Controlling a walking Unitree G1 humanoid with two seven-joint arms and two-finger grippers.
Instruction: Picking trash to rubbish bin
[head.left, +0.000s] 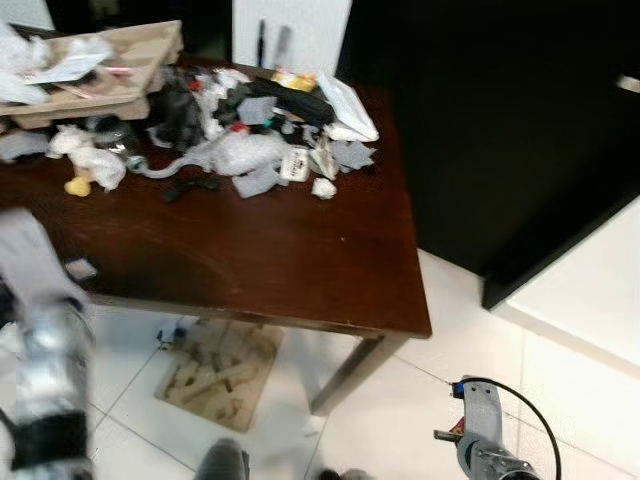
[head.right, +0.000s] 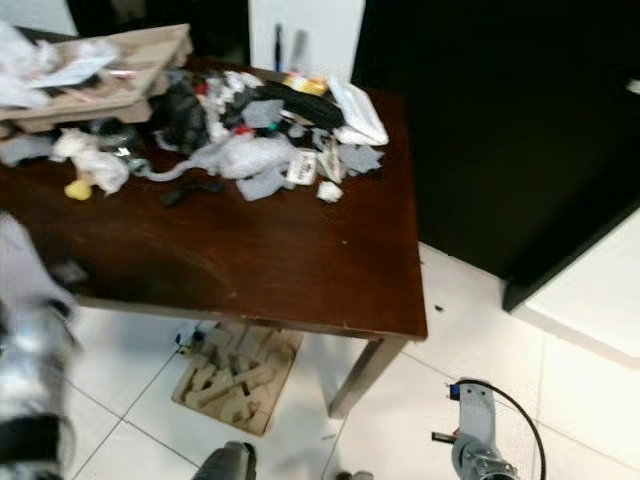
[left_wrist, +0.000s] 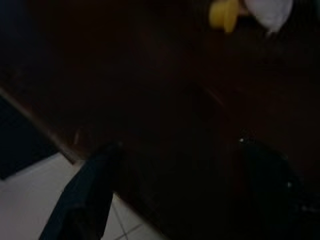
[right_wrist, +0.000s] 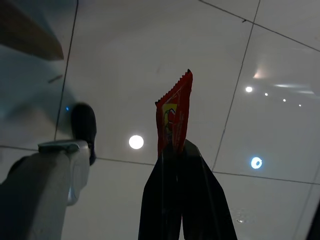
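Low, right end effector (right_wrist: 176, 150) clamped on red wrapper (right_wrist: 173, 117), above floor tiles (right_wrist: 125, 60)

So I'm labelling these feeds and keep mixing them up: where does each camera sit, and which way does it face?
Left eye view: head, looking down at the wooden table piled with trash; left arm blurred.
Right eye view: same scene, shifted slightly.
Left wrist view: dark, along the open fingers at the table edge; it shares the yellow scrap with the eye views.
Right wrist view: along shut fingers pinching a red wrapper over floor tiles.
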